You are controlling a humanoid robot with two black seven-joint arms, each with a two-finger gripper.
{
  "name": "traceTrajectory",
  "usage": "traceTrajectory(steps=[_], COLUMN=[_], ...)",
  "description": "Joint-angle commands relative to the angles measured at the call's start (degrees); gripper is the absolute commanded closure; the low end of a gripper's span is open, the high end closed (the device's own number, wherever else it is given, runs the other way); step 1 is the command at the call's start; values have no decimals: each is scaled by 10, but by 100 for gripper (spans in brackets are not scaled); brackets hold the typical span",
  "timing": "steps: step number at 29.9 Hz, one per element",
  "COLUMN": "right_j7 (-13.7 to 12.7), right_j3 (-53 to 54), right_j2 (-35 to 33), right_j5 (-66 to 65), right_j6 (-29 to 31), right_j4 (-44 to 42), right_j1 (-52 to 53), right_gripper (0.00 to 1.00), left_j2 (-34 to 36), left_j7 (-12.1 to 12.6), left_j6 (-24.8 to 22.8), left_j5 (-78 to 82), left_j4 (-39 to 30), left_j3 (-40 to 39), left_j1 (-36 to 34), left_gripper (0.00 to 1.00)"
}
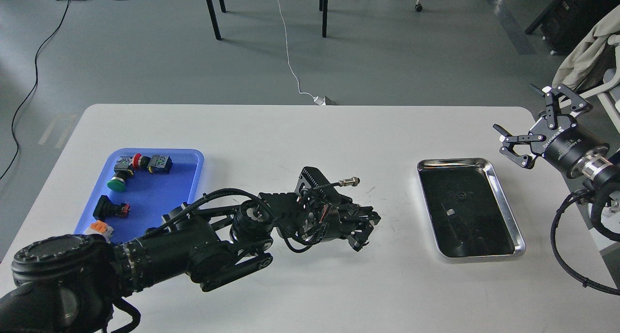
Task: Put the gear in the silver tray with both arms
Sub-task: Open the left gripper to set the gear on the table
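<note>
The silver tray (506,203) lies on the right part of the white table, with a small pale speck (450,212) on its dark bottom. No gear shows clearly. My left gripper (366,230) hovers low over the table's middle, left of the silver tray and pointing toward it. Its dark fingers cannot be told apart, and whatever is between them is hidden. My right gripper (515,108) is held above the table's far right edge, behind and to the right of the tray, wide open and empty.
A blue plastic tray (193,164) at the left holds several push-button switches, one green (116,182) and one red (137,159). Table legs and cables stand on the floor beyond the table. A chair with pale cloth (588,52) is at the far right.
</note>
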Motion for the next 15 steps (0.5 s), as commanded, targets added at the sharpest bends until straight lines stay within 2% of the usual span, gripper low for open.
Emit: traceTrajectory(steps=[1, 3, 5, 7, 11, 14, 15], right_j7=[0, 1, 1, 1, 0, 0, 0], right_j3=[0, 1, 7, 10, 11, 8, 8], right_j2=[3, 3, 3, 3, 4, 4, 3], right_j5=[0, 0, 0, -1, 0, -1, -1], right_j6=[0, 0, 0, 0, 0, 0, 0], right_j4=[-1, -1, -1, -1, -1, 0, 1], right_j1=[1, 1, 1, 1, 3, 15, 18], right_gripper=[3, 3, 2, 2, 2, 2, 2], left_j2=[0, 0, 0, 0, 0, 0, 0], left_j7=[1, 1, 1, 2, 3, 3, 3], left_j6=[12, 20, 25, 26, 34, 51, 58], left_j5=[-1, -2, -3, -8, -17, -29, -41], left_j4=[0, 0, 0, 0, -1, -1, -1], left_j3=[0, 0, 0, 0, 0, 0, 0], left_j1=[1, 1, 1, 3, 8, 8, 7], left_gripper=[78, 69, 64, 49, 38, 16, 11])
